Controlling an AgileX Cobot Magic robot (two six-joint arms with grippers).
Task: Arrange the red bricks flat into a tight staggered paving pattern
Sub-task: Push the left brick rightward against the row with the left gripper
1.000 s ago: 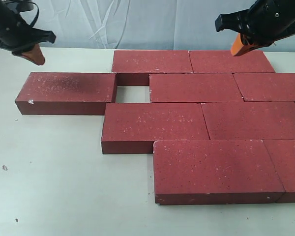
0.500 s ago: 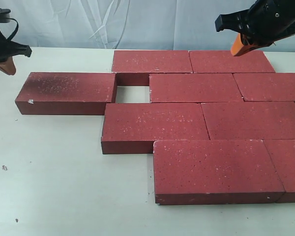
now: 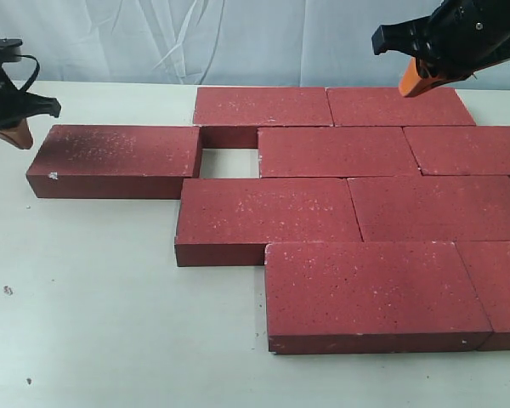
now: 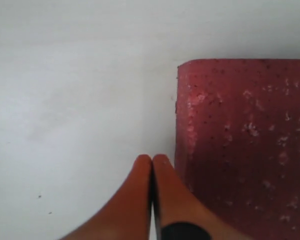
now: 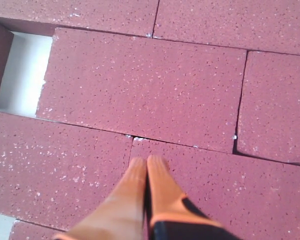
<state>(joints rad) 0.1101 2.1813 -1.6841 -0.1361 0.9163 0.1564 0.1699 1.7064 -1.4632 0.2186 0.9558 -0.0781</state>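
Several dark-red bricks lie flat in staggered rows on the white table (image 3: 110,297). One loose brick (image 3: 115,159) (image 4: 245,145) sits apart at the left, with a small white gap (image 3: 229,161) (image 5: 22,75) between it and the middle-row brick (image 3: 337,150) (image 5: 145,90). My left gripper (image 3: 17,134) (image 4: 152,159) is shut and empty, low beside that loose brick's left end. My right gripper (image 3: 410,83) (image 5: 147,162) is shut and empty, hovering above the back right bricks (image 3: 399,106).
A pale blue cloth backdrop (image 3: 238,38) hangs behind the table. The front bricks (image 3: 370,293) reach close to the near edge on the right. Bare tabletop lies at the front left.
My left gripper has swung left and dropped down to the loose brick's left end. The right gripper and all bricks have stayed put.
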